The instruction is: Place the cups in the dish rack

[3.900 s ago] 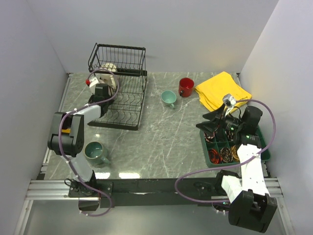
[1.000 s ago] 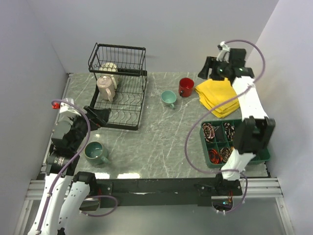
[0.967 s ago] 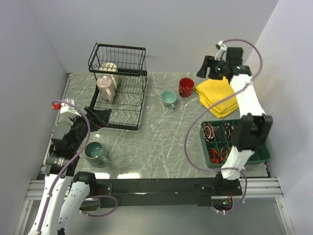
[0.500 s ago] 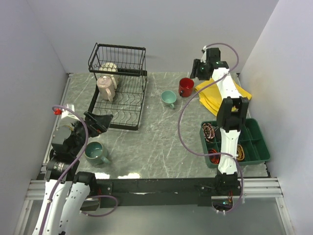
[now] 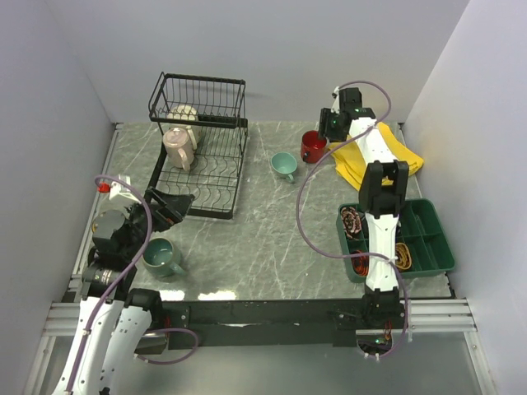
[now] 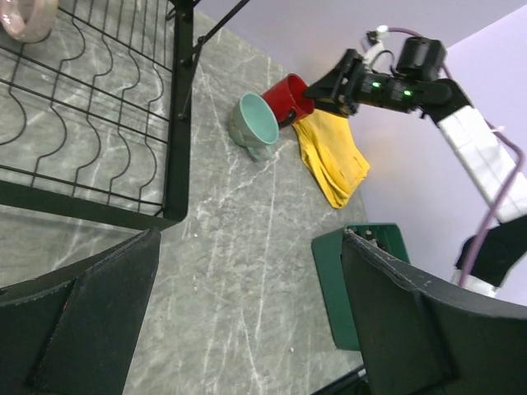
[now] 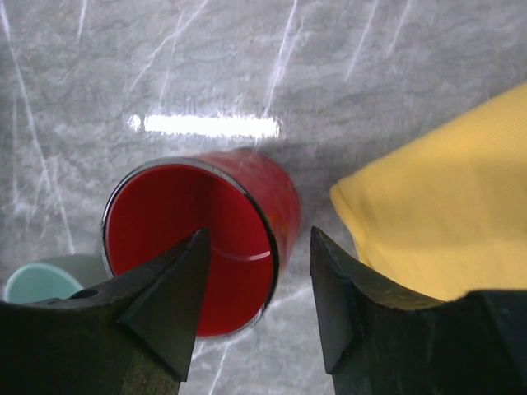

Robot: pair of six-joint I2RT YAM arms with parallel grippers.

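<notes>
Containers, left to right: the grey-green mug stands upright on the desk, by our left arm and outside the rack. The dish rack sits back-left and holds two mugs: the cream mug in the tall basket end and the beige mug on the slotted base. The teal mug and the red mug are mid-desk, close together and both empty. The yellow cloth lies just right of the red one. The green tray holds dark mottled lumps and red and orange coils; we can't identify them.

Arms: the left end effector hovers high over the desk near the rack's front edge, jaws spread wide with nothing in them. The right arm is stretched far back. The right end effector points down over the red mug with its jaws partly apart. One finger is over the mug's inside and the other outside its wall. We see a gap on both sides, so no grip.
</notes>
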